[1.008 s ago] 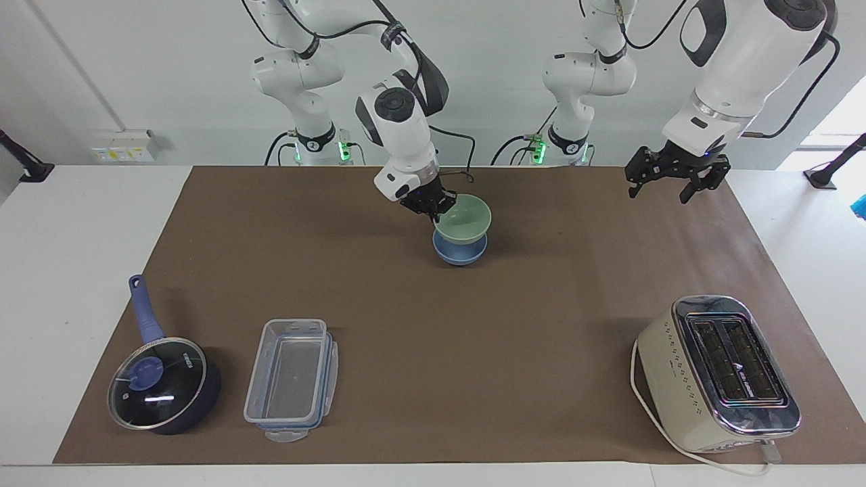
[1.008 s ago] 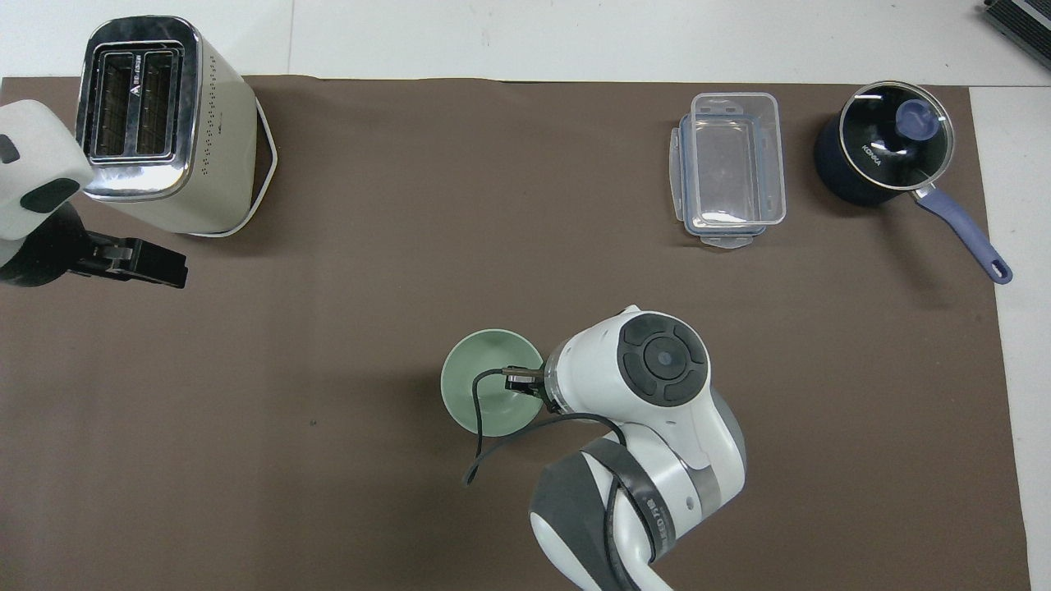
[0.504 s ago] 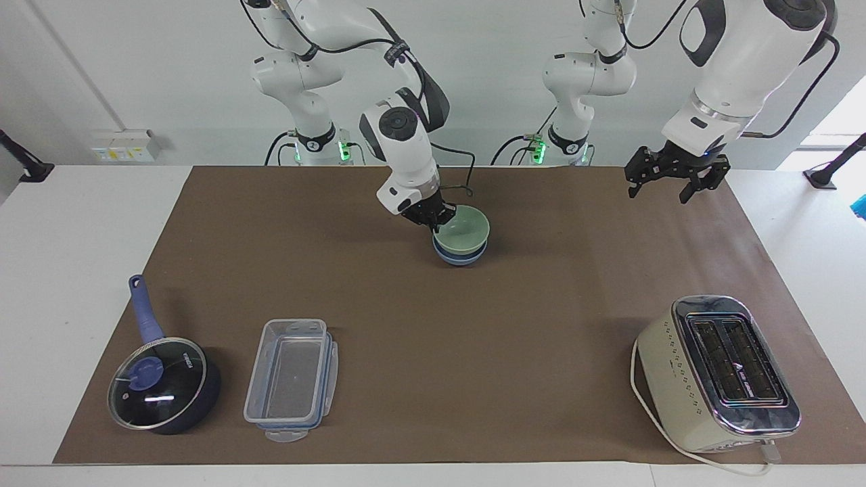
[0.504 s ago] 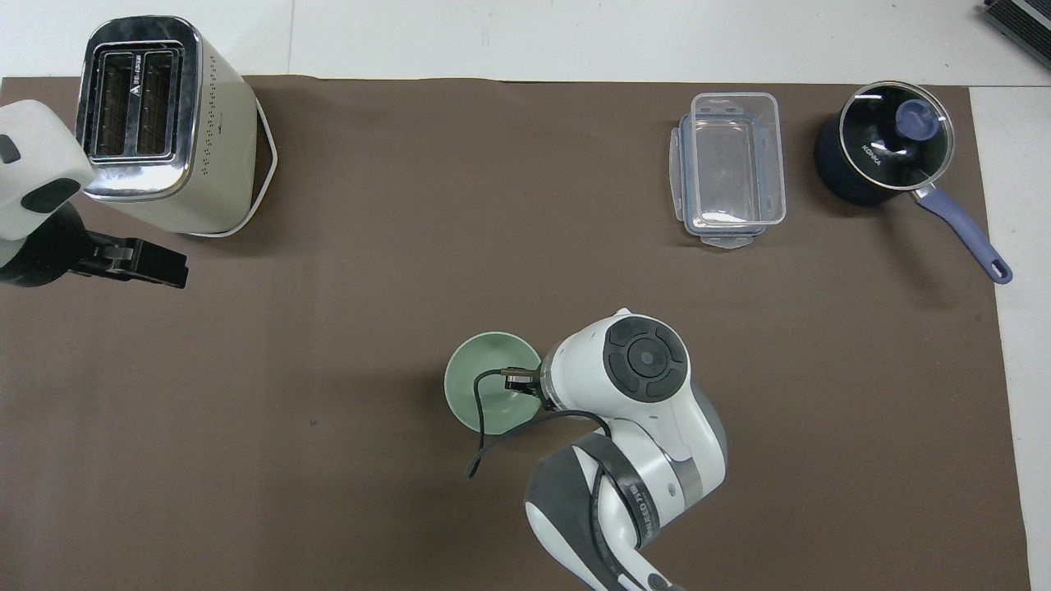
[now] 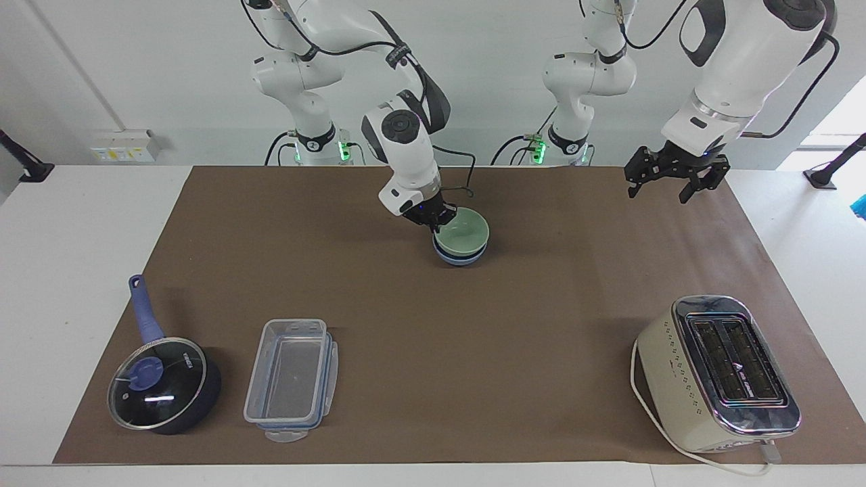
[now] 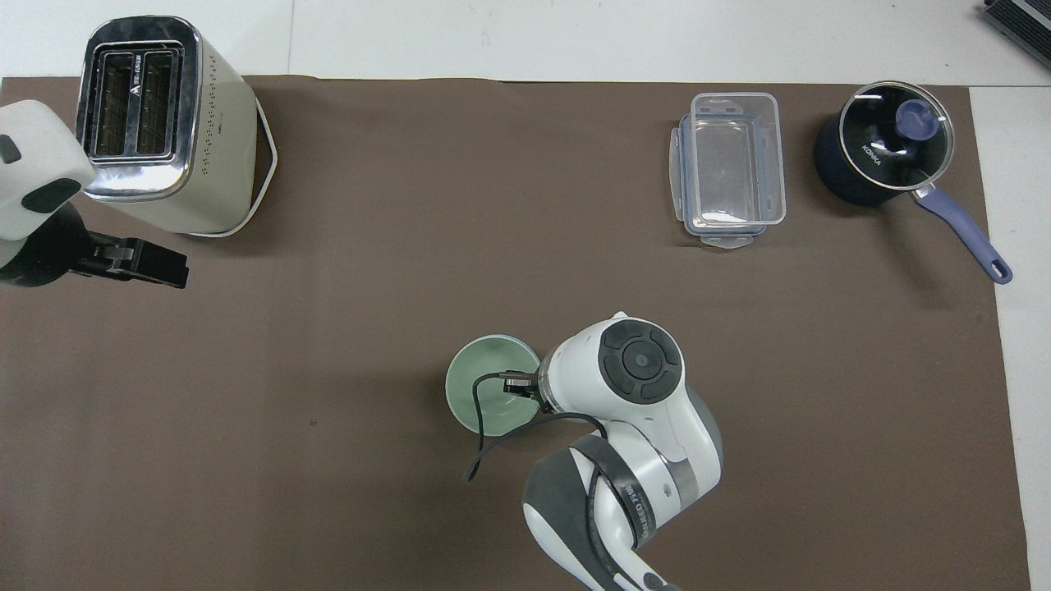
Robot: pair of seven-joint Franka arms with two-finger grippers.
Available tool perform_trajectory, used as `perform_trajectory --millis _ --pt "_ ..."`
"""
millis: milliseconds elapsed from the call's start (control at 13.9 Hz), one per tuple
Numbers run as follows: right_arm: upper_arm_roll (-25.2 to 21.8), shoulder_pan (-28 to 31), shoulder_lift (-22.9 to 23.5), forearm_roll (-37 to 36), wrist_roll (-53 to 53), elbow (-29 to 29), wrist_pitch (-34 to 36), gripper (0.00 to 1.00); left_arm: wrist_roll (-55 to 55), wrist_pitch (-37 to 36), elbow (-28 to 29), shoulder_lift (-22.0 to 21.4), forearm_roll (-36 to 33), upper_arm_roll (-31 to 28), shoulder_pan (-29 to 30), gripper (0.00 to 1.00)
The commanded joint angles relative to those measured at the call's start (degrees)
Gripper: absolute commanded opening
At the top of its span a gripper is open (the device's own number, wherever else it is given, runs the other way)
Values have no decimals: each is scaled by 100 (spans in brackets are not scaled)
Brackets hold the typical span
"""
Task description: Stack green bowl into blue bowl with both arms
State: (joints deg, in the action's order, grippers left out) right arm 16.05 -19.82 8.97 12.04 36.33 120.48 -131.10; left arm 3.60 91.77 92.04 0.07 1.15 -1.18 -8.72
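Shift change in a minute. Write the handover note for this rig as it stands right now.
Right gripper: at the rim of the green bowl, on the rim's robot-side edge; release not confirmed.
Left gripper: open, empty, waiting in the air over the left arm's end of the table.
Green bowl: nested in the blue bowl, mid-table, close to the robots.
Done: the stack is seated.
Left: confirm the right gripper has let go, lift it clear without dragging the green bowl, retract the arm.
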Motion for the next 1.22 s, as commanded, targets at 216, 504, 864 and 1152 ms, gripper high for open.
perform_trajectory --millis 216,504,864,1152 --pt "-49 92 -254 -123 103 -103 215 100 26 121 209 -165 -18 22 20 100" --pt "-58 636 -747 -859 15 -375 848 100 26 121 200 -156 -18 22 20 100" --pt "-67 1172 -862 -1406 -335 -1157 1779 100 9 121 191 -156 -10 22 11 100" --pt "-67 1796 -967 -1441 -1267 -1746 2483 100 26 121 182 -156 -18 22 2 100"
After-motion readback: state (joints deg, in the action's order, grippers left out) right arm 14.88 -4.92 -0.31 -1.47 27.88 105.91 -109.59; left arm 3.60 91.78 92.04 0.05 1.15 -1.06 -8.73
